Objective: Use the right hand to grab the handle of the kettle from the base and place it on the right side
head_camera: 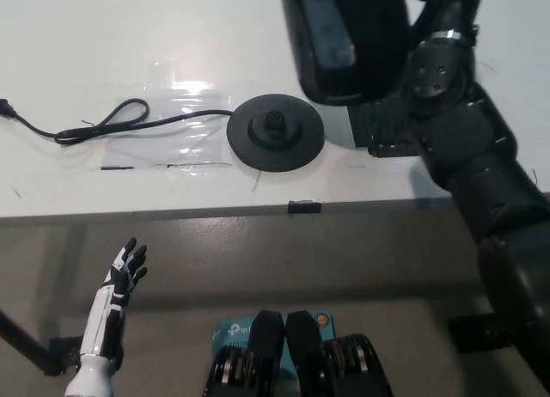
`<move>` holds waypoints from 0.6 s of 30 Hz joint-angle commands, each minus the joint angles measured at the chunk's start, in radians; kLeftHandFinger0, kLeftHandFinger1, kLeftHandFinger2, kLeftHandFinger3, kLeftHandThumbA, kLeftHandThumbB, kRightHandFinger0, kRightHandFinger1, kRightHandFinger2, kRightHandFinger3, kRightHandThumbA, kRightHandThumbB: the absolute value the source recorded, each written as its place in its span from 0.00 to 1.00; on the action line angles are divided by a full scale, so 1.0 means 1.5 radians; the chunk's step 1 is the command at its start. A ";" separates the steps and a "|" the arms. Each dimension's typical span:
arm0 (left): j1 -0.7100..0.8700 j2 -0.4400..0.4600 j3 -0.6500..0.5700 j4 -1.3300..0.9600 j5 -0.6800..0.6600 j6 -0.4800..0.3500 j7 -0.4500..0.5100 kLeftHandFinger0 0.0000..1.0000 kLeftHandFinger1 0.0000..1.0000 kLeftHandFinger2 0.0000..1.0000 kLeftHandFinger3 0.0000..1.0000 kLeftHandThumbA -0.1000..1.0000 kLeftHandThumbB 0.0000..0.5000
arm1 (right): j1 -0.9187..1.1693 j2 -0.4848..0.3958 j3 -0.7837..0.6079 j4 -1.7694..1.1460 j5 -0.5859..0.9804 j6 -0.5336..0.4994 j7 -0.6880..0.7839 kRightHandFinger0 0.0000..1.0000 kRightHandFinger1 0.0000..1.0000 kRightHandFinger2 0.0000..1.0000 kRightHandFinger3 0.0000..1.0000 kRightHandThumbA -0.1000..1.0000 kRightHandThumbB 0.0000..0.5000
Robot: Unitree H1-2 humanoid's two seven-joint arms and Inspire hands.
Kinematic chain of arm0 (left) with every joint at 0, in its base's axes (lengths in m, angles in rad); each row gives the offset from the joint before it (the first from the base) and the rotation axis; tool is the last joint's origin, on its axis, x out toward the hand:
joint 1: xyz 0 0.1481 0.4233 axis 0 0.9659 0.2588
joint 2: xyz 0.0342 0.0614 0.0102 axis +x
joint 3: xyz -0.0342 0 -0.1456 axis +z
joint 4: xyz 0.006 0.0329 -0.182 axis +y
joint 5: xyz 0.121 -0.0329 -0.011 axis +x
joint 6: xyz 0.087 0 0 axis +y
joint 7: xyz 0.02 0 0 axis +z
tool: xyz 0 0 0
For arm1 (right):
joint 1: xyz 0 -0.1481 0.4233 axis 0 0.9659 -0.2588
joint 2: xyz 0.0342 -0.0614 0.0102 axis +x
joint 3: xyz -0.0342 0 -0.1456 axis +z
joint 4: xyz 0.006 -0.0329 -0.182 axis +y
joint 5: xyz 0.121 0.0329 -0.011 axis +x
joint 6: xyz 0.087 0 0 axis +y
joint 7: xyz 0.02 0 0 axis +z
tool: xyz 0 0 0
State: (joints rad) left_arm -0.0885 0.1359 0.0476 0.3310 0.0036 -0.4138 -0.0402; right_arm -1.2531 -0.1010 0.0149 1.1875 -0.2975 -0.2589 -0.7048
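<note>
The black kettle (344, 36) hangs in the air at the top of the head view, above and to the right of its round black base (275, 132), and its upper part is cut off by the picture's edge. My black right hand (447, 10) is at the kettle's right side, shut on its handle, though the grip itself is mostly out of frame. The base lies bare on the white table (86, 36). My white left hand (120, 281) rests low at the lower left, below the table edge, fingers apart and holding nothing.
A black power cord (112, 122) runs left from the base across the table, over a clear taped patch (185, 88). A small black tab (305, 207) sits on the table's front edge. A dark square marker (378, 126) lies under my right forearm.
</note>
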 commanded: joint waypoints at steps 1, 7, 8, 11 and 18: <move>-0.003 0.011 0.006 -0.013 -0.019 -0.011 -0.009 1.00 1.00 1.00 1.00 1.00 1.00 | -0.058 -0.039 -0.022 -0.011 0.028 -0.073 -0.024 0.00 0.00 0.36 0.45 0.00 0.23; -0.001 0.014 0.005 -0.013 -0.013 -0.015 -0.009 1.00 1.00 1.00 1.00 1.00 1.00 | -0.035 -0.073 -0.028 0.015 0.032 -0.085 -0.024 0.00 0.00 0.40 0.50 0.00 0.23; 0.000 0.013 0.006 -0.013 -0.013 -0.014 -0.009 1.00 1.00 1.00 1.00 1.00 1.00 | -0.031 -0.076 -0.027 0.020 0.033 -0.091 -0.023 0.00 0.00 0.41 0.50 0.00 0.23; 0.002 0.012 0.005 -0.010 -0.012 -0.015 -0.008 1.00 1.00 1.00 1.00 1.00 1.00 | -0.015 -0.086 -0.028 0.041 0.041 -0.116 -0.019 0.00 0.00 0.43 0.51 0.00 0.29; 0.015 0.006 0.003 -0.014 -0.021 -0.015 -0.012 1.00 1.00 1.00 1.00 1.00 1.00 | 0.022 -0.078 -0.010 0.060 0.035 -0.141 -0.020 0.00 0.05 0.54 0.52 0.00 0.19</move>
State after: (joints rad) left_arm -0.0828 0.1372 0.0523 0.3308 -0.0083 -0.4137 -0.0403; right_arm -1.1637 -0.2037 -0.0134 1.3083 -0.2578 -0.3439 -0.7048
